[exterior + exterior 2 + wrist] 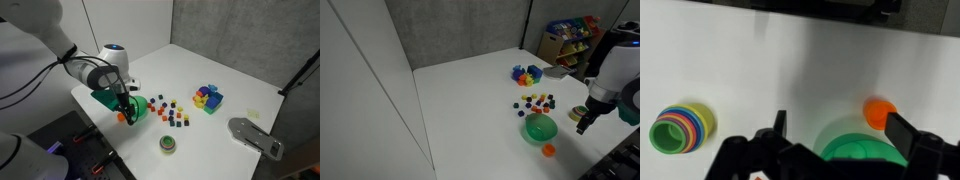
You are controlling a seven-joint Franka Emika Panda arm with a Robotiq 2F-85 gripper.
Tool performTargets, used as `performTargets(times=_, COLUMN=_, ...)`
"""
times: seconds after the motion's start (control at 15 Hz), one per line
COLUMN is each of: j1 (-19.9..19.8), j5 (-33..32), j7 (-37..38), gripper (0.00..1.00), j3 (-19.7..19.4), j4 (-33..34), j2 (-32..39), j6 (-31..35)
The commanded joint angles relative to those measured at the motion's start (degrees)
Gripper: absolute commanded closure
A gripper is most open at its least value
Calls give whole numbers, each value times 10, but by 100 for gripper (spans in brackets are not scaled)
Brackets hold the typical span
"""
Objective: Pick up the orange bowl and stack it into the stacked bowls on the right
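The tiny orange bowl (879,111) sits on the white table at the rim of the big green bowl (862,152). It shows in both exterior views (120,117) (549,151). The stacked bowls (682,128), yellow outside with coloured rings and green inside, stand apart on the table, also seen in an exterior view (168,145). My gripper (840,127) is open and empty. It hangs above bare table beside the green bowl (133,108), with both fingertips well above the orange bowl and not around it. It also shows in both exterior views (126,104) (582,121).
Several small coloured cubes (166,110) (537,102) lie scattered mid-table. A yellow-blue-purple-green cluster (208,98) (527,74) stands beyond them. A grey flat object (255,136) lies at the table's edge. The table's front edge is close to the orange bowl.
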Motion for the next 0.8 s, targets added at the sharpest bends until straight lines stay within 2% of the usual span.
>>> performTargets(times=0.0, j1=7, j5=17, j7=5, gripper=0, j3=3, j4=24, j2=66, j6=42)
performTargets(times=0.33, j1=13, j5=27, j7=2, gripper=0, j3=8, j4=42, j2=138, j6=92)
performTargets(times=0.73, j1=11, j5=52, j7=-6, gripper=0, j3=33, j4=55, j2=205, j6=169)
